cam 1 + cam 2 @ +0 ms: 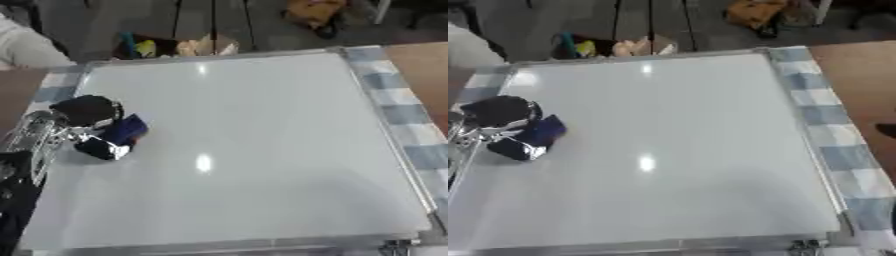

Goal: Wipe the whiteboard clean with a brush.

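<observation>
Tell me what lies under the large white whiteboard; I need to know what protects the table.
A blue-and-white checked cloth shows beneath the whiteboard along its right and left edges, over a brown table. How far it runs underneath is hidden.

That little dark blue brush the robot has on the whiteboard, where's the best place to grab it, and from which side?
By its back, from above and the robot's left, as the left hand does now. The brush looks like a small block lying on the whiteboard, so fingers curled over its top would keep the underside against the surface. Finer detail of its shape is unclear.
</observation>
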Tool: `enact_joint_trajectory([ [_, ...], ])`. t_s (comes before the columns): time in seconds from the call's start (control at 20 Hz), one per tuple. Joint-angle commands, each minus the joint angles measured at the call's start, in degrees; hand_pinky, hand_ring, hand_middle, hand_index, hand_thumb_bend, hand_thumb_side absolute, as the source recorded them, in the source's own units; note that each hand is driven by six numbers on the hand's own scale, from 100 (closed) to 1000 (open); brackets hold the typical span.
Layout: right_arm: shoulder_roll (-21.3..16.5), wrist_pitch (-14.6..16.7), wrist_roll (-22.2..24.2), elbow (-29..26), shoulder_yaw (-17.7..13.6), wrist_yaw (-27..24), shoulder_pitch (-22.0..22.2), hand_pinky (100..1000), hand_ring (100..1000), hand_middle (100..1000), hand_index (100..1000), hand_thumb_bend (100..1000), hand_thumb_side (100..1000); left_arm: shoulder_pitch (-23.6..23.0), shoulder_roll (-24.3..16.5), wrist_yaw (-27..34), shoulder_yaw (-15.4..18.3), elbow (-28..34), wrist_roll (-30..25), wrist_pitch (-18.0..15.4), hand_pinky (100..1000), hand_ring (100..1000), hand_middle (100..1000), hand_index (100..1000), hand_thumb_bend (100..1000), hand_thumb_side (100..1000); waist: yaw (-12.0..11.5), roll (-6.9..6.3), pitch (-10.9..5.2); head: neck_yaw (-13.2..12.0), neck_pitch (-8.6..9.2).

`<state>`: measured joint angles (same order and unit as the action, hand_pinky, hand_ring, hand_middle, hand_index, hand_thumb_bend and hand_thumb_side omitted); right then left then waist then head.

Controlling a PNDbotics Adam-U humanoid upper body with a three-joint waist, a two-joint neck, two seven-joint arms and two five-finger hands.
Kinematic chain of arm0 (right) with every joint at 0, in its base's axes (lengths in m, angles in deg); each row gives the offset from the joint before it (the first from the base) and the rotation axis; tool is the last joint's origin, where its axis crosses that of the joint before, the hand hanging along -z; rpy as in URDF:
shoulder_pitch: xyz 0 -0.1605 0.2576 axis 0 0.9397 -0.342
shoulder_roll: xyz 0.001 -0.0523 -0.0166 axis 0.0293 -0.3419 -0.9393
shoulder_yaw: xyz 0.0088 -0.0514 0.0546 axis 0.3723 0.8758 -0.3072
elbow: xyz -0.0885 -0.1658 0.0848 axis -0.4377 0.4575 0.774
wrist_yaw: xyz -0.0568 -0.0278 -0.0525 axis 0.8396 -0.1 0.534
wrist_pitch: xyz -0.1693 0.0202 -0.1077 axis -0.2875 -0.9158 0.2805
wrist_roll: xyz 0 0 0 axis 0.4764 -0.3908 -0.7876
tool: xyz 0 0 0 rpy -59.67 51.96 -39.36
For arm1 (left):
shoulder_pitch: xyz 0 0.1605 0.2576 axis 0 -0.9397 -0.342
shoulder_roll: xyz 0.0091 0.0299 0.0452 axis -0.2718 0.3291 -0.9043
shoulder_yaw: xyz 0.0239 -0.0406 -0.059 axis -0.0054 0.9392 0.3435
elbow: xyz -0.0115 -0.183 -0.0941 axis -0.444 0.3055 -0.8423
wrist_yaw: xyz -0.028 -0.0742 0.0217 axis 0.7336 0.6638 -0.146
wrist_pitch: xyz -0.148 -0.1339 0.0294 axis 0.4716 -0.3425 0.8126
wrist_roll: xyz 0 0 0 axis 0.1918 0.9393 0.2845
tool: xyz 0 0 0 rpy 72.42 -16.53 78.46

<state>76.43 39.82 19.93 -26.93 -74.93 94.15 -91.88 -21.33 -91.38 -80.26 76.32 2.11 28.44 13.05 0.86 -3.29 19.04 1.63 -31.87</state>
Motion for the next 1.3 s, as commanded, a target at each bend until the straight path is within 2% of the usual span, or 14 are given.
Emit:
enact_joint_trajectory([
  [0.05, -1.0, 0.0, -0.3, -1.2, -0.4, -0.1, -0.3, 717, 859, 627, 816, 100, 810, -0.8, 1.0, 0.6, -1.6, 0.2, -1.4, -1.2, 359, 506, 349, 247, 100, 631, 0.1, 0.39, -0.74, 0.0, 0.26],
  [0.4, -1.1, 0.1, -0.4, -1.2, -0.3, -0.1, -0.3, 717, 858, 627, 816, 100, 810, -1.0, 1.8, 4.0, -3.2, 2.4, -4.6, -3.3, 351, 503, 348, 253, 100, 698, -0.1, 0.48, -0.67, -0.1, 0.33],
  [0.8, -1.0, 0.3, -0.4, -1.2, -0.1, 0.0, -0.3, 717, 858, 627, 815, 100, 809, -1.0, 2.2, 5.7, -4.0, 4.5, -6.8, -3.6, 351, 504, 347, 255, 100, 687, -0.2, 0.67, -0.61, -0.3, 0.44],
  [1.05, -1.0, 0.4, -0.5, -1.2, -0.1, 0.1, -0.2, 717, 858, 626, 814, 100, 809, -1.2, 2.0, 5.0, -4.0, 4.8, -6.2, -3.2, 353, 506, 349, 256, 100, 671, -0.2, 0.73, -0.61, -0.3, 0.48],
  [1.3, -1.0, 0.5, -0.6, -1.2, -0.2, 0.2, 0.0, 717, 857, 626, 814, 100, 809, -1.6, 1.0, 2.6, -2.7, 4.2, -3.1, -1.0, 355, 508, 353, 259, 100, 640, -0.3, 0.79, -0.68, -0.3, 0.55],
])
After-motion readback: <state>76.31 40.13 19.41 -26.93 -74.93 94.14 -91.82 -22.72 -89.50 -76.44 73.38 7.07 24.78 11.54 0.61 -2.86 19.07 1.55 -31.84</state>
